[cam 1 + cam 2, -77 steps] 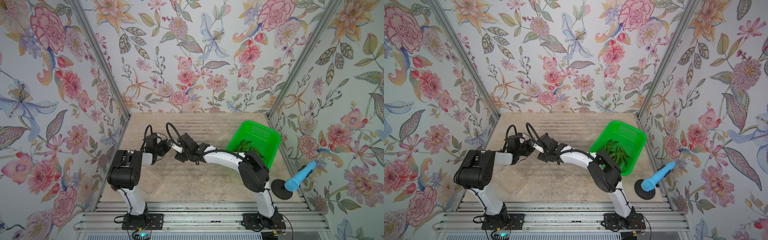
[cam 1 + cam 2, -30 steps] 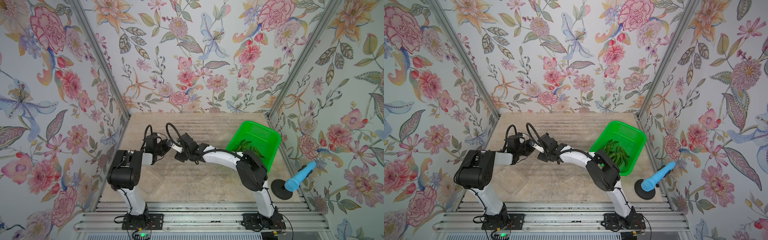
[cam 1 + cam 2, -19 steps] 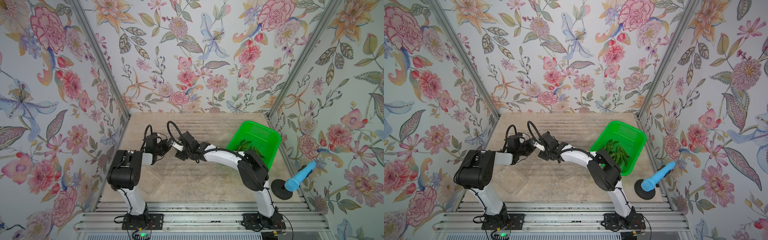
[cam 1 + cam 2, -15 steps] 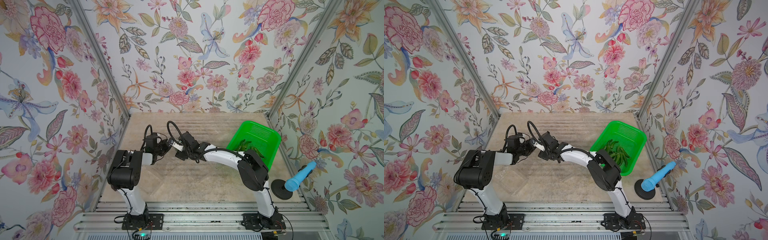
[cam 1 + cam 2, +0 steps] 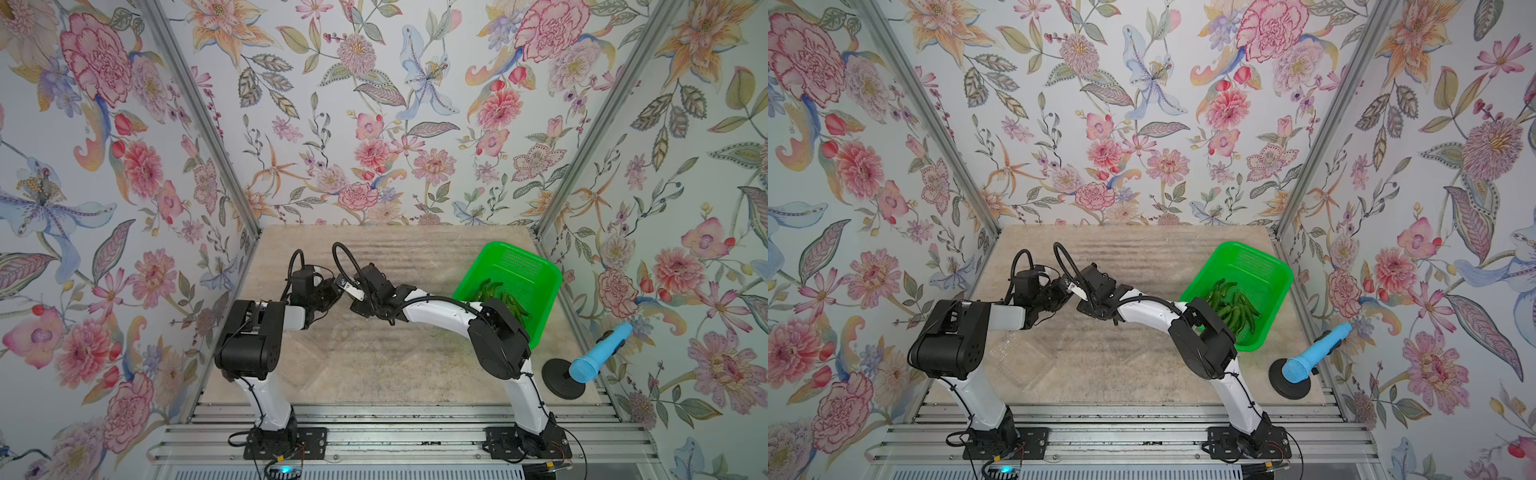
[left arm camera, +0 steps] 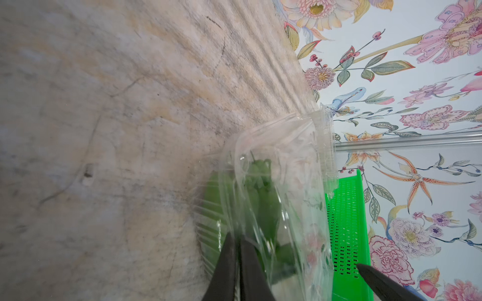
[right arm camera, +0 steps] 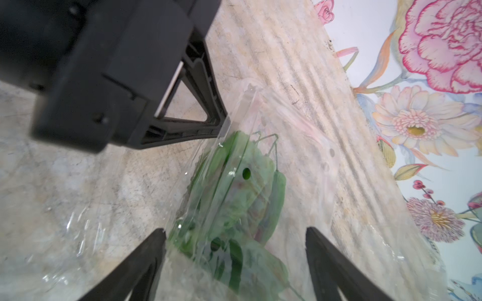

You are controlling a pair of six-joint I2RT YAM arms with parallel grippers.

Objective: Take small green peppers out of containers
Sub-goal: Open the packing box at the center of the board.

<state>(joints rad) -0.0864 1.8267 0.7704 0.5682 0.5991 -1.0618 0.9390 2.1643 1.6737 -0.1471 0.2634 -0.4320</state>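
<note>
A clear clamshell container with several small green peppers inside hangs just above the table, left of centre. My left gripper is shut on its thin plastic edge. My right gripper is open, and its two fingers straddle the same container with the peppers between them, clear of both pads. In both top views the two grippers meet tip to tip, and they hide most of the container there. More peppers lie in the green basket.
Empty clear containers lie flat on the table at the front left, near the left arm's base. The green basket stands against the right wall. A blue microphone on a black round base sits at the front right corner.
The right gripper's jaws have narrowed a little around the container. Both arms have barely moved, and the left gripper keeps its hold.
</note>
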